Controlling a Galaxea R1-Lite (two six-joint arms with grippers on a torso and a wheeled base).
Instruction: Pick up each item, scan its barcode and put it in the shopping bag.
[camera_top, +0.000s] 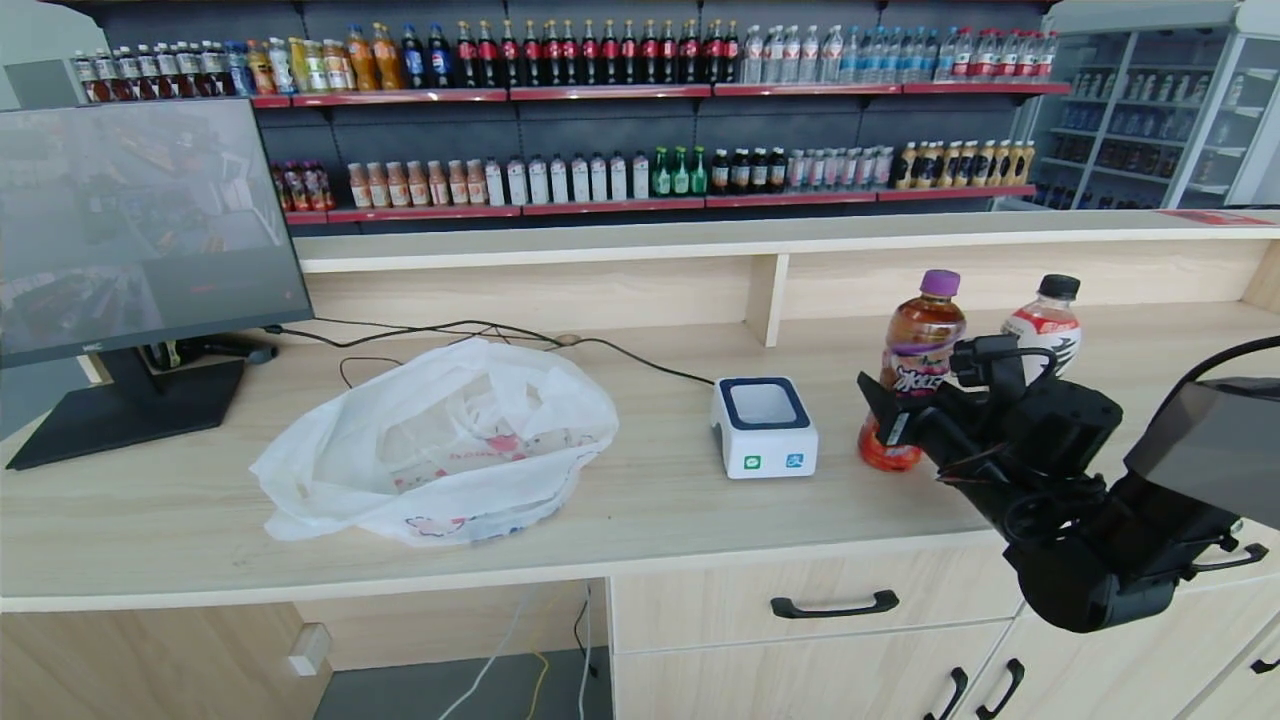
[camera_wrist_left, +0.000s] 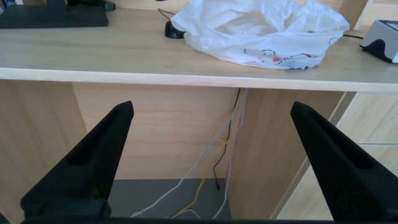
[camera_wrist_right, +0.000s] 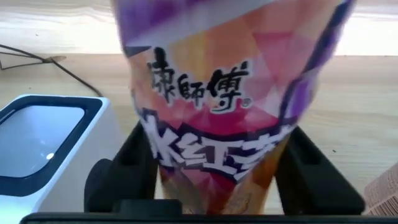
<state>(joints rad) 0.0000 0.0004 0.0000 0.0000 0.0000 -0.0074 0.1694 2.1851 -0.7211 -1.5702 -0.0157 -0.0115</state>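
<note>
Bottle (camera_top: 915, 350), clamped low in right gripper's (camera_wrist_right: 217, 174) jaws on table's (camera_top: 650, 520) right part, could tip when lifted; left gripper's (camera_wrist_left: 211, 162) jaws gape.

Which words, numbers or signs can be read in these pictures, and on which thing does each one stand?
Amber plastic bottle with purple cap: large Chinese brand characters, black above white, legible.
White square scanner: green and blue icons, no words.
White plastic shopping bag: red and blue print, too crumpled to read.
Black-capped white-labelled bottle: print too small.
Shelf bottles: labels too small.
</note>
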